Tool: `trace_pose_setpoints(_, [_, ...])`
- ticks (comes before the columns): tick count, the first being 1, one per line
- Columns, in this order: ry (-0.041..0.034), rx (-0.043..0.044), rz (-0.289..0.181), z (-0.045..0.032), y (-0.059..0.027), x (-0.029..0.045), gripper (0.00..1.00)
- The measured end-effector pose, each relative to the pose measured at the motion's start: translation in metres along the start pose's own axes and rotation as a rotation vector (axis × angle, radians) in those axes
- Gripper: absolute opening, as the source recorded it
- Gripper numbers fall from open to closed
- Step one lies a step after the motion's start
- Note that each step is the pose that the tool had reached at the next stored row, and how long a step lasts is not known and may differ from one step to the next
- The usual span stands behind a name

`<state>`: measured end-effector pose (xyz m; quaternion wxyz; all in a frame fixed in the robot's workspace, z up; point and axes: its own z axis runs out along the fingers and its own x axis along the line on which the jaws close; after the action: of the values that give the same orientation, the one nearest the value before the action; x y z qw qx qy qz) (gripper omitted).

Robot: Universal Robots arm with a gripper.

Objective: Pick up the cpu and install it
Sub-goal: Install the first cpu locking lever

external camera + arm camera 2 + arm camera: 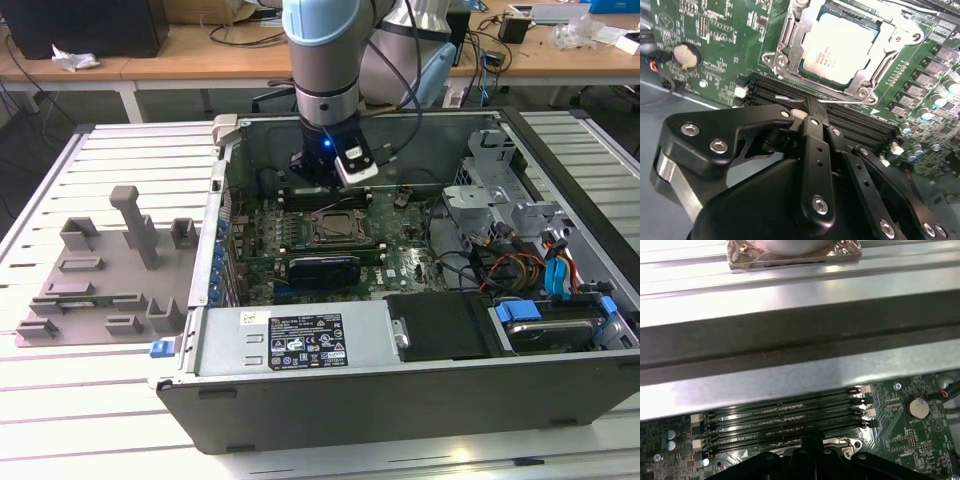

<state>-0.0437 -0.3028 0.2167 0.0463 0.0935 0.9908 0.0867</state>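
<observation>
I saw the cpu seated in its socket, gripper pinched closed and empty beside it over the memory slots; squareness warranted checking.

The arm is a thick round tube in silver-grey metal, capped with pale blue plastic covers at its joints. A darker grey ring circles the lower part of the wrist. Below that ring sits a black block with a small blue light glowing on it. A white, boxy camera unit is fixed to the side of the wrist, and thin black cables run along the arm. In the second wrist view the claw is matte black, built from flat, angular link plates joined by shiny silver screws. A polished silver ring shows behind the black housing.
</observation>
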Motion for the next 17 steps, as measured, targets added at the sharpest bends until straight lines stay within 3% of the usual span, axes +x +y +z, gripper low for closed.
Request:
trace_pose_setpoints(4, [-0.0090, 0.0032, 0.036, 0.0023, 0.0000, 0.0003, 0.11])
trace_pose_setpoints(6, [-0.0187, 0.0022, 0.042, 0.0029, 0.0001, 0.0004, 0.11])
trace_pose_setpoints(12, [-0.0576, -0.0057, 0.043, 0.0054, -0.0001, 0.0045, 0.11])
trace_pose_setpoints(17, [-0.0805, -0.0102, 0.046, 0.0080, 0.0002, 0.0093, 0.11])
